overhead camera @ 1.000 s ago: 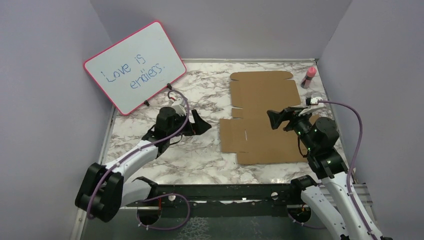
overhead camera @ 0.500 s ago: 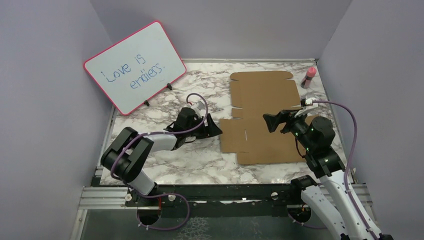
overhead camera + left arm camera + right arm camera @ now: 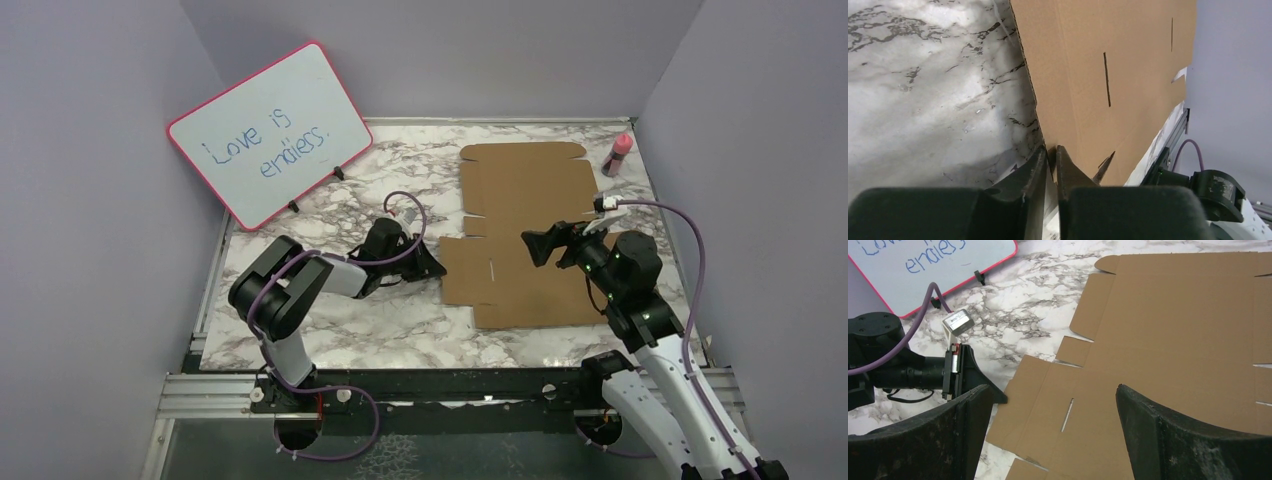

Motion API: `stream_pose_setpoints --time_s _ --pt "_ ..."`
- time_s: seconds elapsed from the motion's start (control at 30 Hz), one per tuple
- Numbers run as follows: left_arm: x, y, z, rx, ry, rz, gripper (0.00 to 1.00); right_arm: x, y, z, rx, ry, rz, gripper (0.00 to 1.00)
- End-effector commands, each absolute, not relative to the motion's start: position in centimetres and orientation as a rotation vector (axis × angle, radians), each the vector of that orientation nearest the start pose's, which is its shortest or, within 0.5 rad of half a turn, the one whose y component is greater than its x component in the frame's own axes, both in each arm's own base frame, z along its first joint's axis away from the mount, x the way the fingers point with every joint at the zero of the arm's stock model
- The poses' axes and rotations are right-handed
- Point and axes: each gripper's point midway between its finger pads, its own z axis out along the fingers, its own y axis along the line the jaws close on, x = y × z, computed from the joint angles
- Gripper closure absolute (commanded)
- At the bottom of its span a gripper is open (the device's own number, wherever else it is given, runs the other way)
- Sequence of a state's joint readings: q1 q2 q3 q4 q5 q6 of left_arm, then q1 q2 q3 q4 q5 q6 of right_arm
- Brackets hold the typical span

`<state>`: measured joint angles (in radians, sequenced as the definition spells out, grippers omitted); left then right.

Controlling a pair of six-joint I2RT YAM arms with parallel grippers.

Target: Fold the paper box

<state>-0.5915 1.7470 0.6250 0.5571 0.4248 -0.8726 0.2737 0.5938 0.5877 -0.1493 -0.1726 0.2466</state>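
Cardboard lies flat and unfolded on the white, grey-veined marble-patterned table (image 3: 400, 160): the paper box (image 3: 520, 180), a plain brown corrugated die-cut sheet with flaps and slits, sits right of centre. The black left gripper (image 3: 1050, 152) reaches in low from the left, its fingers nearly together and pinching the outer edge of the sheet's left flap, while the black right gripper (image 3: 548, 243) hovers above the sheet's middle, fingers spread wide, holding nothing. Folding looks barely begun; the next move likely calls for raising that flap along its crease while the free gripper presses the base panel down.
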Motion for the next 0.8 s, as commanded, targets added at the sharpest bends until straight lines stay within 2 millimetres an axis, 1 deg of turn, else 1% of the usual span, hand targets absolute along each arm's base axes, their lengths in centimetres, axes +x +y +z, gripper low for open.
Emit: stream_pose_setpoints --time_s 0.0,0.03,0.07,0.17,0.27,0.37,0.43,0.47,0.5,0.53,0.63,0.77 --pt "27.7 -31.5 5.2 -0.001 2.317 -1.302 0.93 26.1 12.4 24.5 -0.176 1.723 0.582 0.03" --pt "27.7 -31.6 5.4 0.007 2.311 -1.304 0.99 26.1 12.4 24.4 -0.176 1.726 0.583 0.03" --pt "27.7 -31.5 5.5 0.015 2.305 -1.305 1.0 26.1 12.5 24.4 -0.178 1.729 0.585 0.03" --pt "27.7 -30.7 6.1 0.029 2.288 -1.312 1.0 26.1 12.7 24.5 -0.189 1.731 0.594 0.03" --pt "27.6 -29.3 6.0 0.047 2.312 -1.306 1.0 26.0 12.9 24.2 -0.198 1.742 0.609 0.03" --pt "27.9 -27.2 5.5 0.083 2.356 -1.209 1.0 26.0 13.3 23.9 -0.211 1.755 0.627 0.03" --pt "28.4 -25.4 5.1 0.101 2.4 -1.095 1.0 26.1 13.4 23.7 -0.214 1.766 0.634 0.03" --pt "28.2 -24.4 4.6 0.111 2.45 -1.031 1.0 26.1 13.5 23.6 -0.215 1.771 0.635 0.03" --pt "28.5 -23.6 4.6 0.127 2.474 -0.988 1.0 26.1 13.6 23.5 -0.219 1.777 0.638 0.03" --pt "29.2 -22.9 4.8 0.14 2.473 -0.954 1.0 26.2 13.6 23.4 -0.222 1.782 0.64 0.03" --pt "29.7 -20.8 4.4 0.147 2.556 -0.884 1.0 26.2 14.0 23.1 -0.238 1.796 0.659 0.03" --pt "31.6 -18.6 5.3 0.166 2.602 -0.802 1.0 26.1 14.3 22.7 -0.247 1.817 0.675 0.03"
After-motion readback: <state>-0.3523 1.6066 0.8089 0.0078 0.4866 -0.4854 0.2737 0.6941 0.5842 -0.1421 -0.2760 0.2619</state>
